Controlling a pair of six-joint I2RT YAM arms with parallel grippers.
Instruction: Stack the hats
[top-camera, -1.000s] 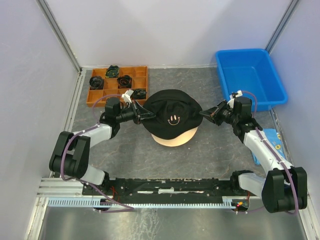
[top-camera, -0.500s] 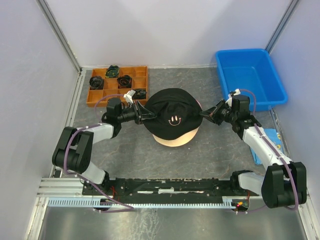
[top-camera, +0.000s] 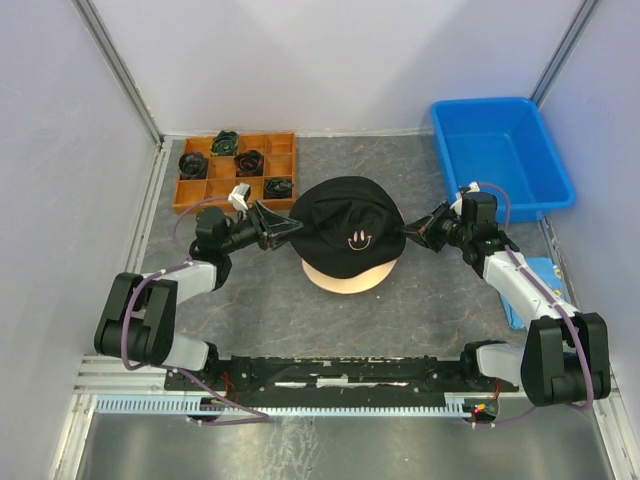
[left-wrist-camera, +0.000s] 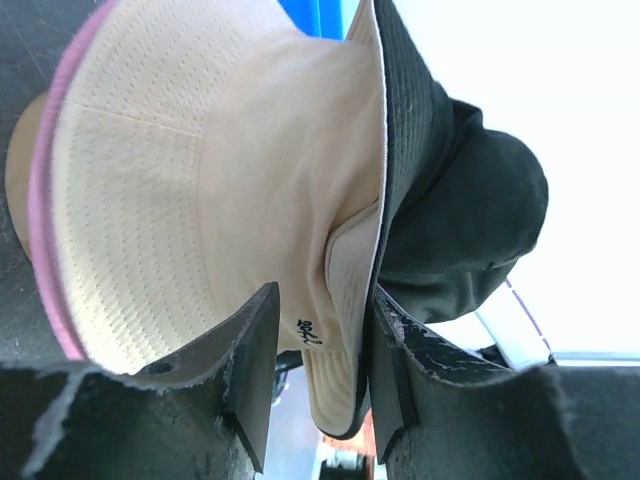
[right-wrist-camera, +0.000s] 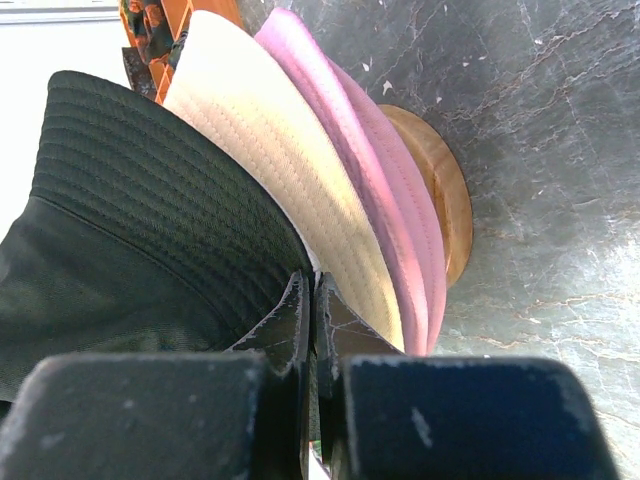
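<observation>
We note a grey, stone-veined worktop (top-camera: 260, 310), faintly glossy in the right wrist view. Pale lilac-white panels close it in: left wall (top-camera: 60, 150), far wall (top-camera: 330, 60), right wall (top-camera: 610, 110). Grey metal struts rise from the far left corner (top-camera: 120, 70) and far right corner (top-camera: 565, 45). An aluminium rail (top-camera: 300, 403) runs along the near edge, with brushed sheet metal (top-camera: 330, 450) beyond it. Light is even and soft, shadows weak.

Bare surface (top-camera: 420, 300) lies open in front of the wooden stand (top-camera: 345, 283). The orange tray (top-camera: 200, 195) crowds the left end effector (top-camera: 292, 226) (just behind it), and the blue bin (top-camera: 500, 150) flanks the right end effector (top-camera: 408, 231). The black hat (top-camera: 345, 215), pinched by the right one only, bars the middle.
</observation>
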